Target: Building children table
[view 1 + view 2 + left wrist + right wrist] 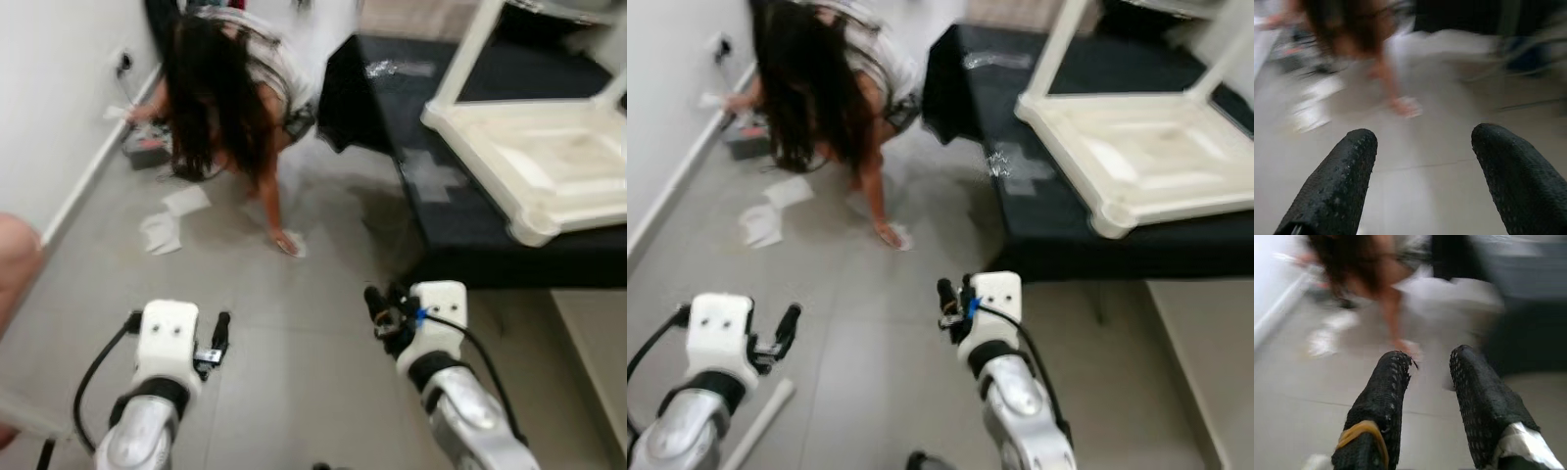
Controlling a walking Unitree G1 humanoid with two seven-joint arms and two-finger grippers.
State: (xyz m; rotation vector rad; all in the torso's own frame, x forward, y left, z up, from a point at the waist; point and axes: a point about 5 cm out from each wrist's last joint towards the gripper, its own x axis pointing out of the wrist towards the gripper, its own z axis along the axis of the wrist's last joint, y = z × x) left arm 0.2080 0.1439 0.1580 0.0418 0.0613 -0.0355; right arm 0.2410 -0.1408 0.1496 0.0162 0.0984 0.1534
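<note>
upturned white table — no legible writing

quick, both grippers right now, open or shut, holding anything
Left gripper: open, holding nothing.
Right gripper: open, narrower gap, holding nothing.

A person bends over the floor ahead, near the wall at the left, one palm on the floor; papers lie beside the person; at the right, an overturned children table lies on a black-covered table; the left hand and right hand are in front, above the floor.
</note>
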